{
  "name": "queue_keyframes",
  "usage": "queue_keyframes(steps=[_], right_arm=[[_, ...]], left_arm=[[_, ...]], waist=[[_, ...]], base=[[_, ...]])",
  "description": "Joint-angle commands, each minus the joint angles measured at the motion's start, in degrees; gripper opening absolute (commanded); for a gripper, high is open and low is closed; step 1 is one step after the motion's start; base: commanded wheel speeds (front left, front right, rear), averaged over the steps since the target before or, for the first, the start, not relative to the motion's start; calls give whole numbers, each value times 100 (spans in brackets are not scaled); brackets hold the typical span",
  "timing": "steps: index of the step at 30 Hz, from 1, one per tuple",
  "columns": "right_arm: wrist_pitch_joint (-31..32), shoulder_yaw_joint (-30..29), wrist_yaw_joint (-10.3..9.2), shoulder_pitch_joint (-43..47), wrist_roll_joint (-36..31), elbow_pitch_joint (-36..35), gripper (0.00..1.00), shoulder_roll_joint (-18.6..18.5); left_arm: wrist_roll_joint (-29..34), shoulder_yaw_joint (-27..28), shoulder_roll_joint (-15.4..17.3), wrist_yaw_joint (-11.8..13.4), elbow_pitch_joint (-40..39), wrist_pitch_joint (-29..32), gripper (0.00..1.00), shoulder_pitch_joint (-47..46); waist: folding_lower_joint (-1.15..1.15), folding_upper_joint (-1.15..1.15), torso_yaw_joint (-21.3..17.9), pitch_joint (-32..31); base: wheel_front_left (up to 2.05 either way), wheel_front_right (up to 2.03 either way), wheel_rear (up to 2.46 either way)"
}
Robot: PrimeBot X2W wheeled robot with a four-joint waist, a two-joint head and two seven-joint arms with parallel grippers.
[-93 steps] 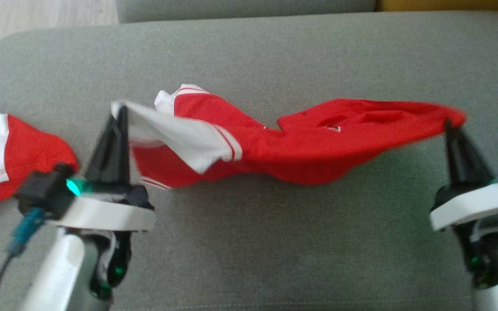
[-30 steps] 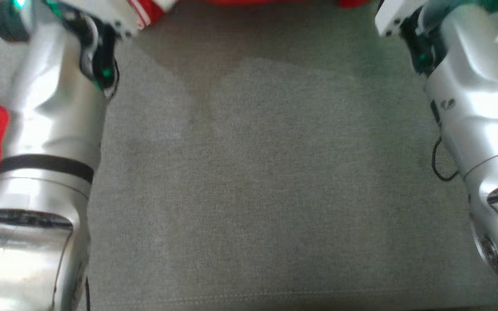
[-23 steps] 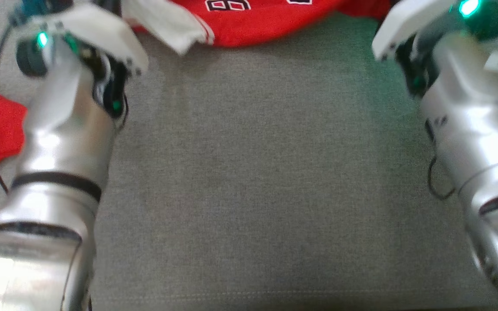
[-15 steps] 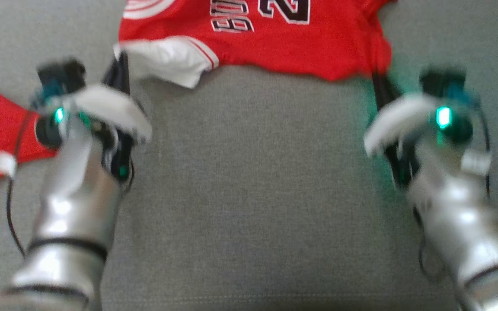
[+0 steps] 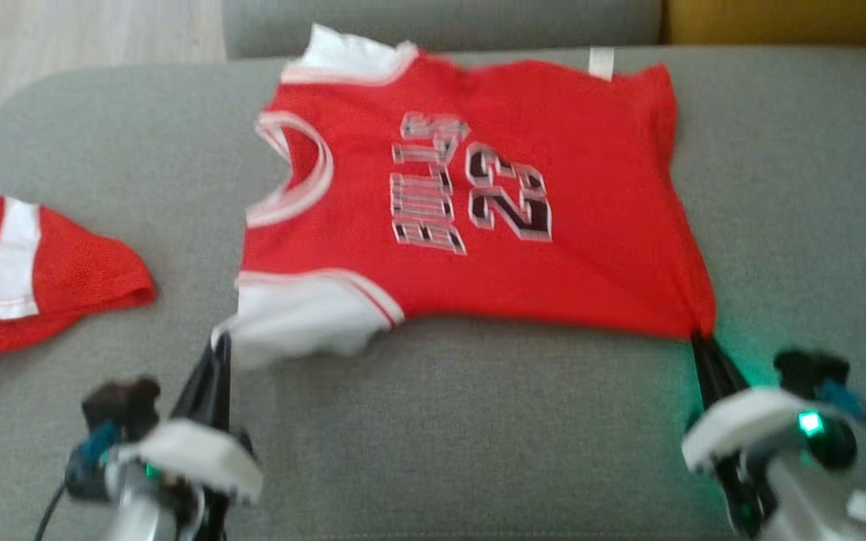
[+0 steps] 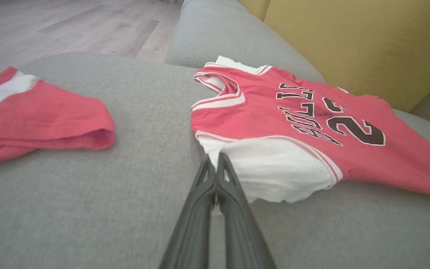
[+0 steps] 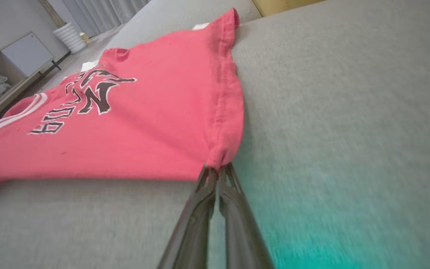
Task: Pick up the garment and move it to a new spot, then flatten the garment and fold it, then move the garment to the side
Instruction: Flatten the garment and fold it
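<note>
Lying flat on the sofa cushion (image 5: 478,436) from centre toward 12 o'clock, the garment (image 5: 478,210) should handle as light, limp cloth, best held by its corners: left gripper (image 5: 220,342) pinches its white sleeve (image 5: 305,315) at 7 o'clock, right gripper (image 5: 697,338) its hem corner (image 5: 692,319) at 5 o'clock.

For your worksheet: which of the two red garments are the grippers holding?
The Bulls 23 jersey, pinched at both near corners; the white-striped garment lies apart, untouched.

We are in a home's living room: we see a broad grey fabric sofa seat (image 5: 433,421) with a mustard-yellow upholstered backrest (image 6: 349,41), a pale wood-plank floor (image 6: 69,26), long grey curtains (image 7: 99,11), a low white cabinet (image 7: 26,52) and a white ribbed pot (image 7: 67,37).
</note>
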Motion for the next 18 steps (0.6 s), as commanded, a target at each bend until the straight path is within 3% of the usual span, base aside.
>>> queue_keyframes(steps=[1, 5, 10, 18], right_arm=[[104, -87, 39, 348, -161, -410, 0, -70], [444, -409, 39, 947, -384, -1025, 0, -52], [1390, -1137, 39, 2200, -1132, -2555, 0, 131], [2516, -1740, 39, 3427, -1670, -4437, 0, 611]], left_arm=[[9, 194, 183, 133, -761, 225, 0, 312], [-27, 150, 190, 338, -1694, 676, 0, 1086], [-135, 119, 259, 717, -3085, 1611, 0, 2294], [-233, 34, 331, 940, -4042, 2323, 0, 2969]], waist=[[1, 0, 53, -197], [1, 0, 63, -300], [1, 0, 78, -512], [1, 0, 80, -621]], base=[[0, 0, 0], [0, 0, 0], [0, 0, 0], [0, 0, 0]])
